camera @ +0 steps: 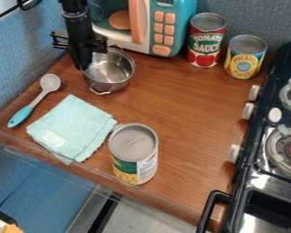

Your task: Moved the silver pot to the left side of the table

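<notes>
Pot [114,68]: upright on the table [184,107], toward the upper left, just in front of the microwave [165,27]. One wire handle faces the near edge.

Step in hand, my reading: working the pot by its rim, either closing on it or letting go; I cannot tell which. If closing, I would straddle the wall, one side within and one without, and sink only far enough to bite the rim, short of the floor. Squeeze firmly, as thin metal will probably slip or swivel. Then a small test lift, and a low, level, slow carry to a spot on the left. If it is already placed, I would open fully and rise straight up, so as not to drag or tip it.

Pot relative to jaws: the gripper [83,66] hangs at the pot's left rim, its tip overlapping the rim in my view. Contact unconfirmed. Jaw opening: cannot tell, nor whether they have hold of the rim.

Outward: spoon [37,99] to the left, cloth [73,126] nearer the front edge, with a can [134,152] just beside it. A leftward carry should clear the spoon. Red can [205,40] and yellow can [244,57] stand right of the microwave; stove [248,177] at far right.
</notes>
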Controlling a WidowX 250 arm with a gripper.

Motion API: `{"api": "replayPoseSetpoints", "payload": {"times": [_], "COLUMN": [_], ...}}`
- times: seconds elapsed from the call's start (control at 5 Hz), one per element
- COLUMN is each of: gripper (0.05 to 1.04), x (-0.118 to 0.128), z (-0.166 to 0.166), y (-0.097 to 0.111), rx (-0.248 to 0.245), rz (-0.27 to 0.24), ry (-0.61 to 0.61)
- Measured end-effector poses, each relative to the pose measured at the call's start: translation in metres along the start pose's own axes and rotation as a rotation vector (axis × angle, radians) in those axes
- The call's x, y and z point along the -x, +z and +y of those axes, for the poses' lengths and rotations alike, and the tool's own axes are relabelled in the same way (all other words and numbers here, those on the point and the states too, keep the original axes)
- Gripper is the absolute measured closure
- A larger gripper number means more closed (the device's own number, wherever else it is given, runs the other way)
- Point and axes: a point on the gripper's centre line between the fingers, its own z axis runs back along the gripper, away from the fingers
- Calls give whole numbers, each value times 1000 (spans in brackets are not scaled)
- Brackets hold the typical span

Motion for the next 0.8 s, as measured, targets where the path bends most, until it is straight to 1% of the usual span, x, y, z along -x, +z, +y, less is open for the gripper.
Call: {"api": "replayPoseSetpoints", "payload": {"times": [0.2,0.4,0.6,0.8], "gripper": [661,369,114,80], "x": [-2,-14,-16,-14], "z": [0,-6,-15,-18], "y": [3,17,30,43], "rx": [-1,4,22,46], "rz": [-3,-21,-7,-13], "ry": [-1,-91,-193,-228]}}
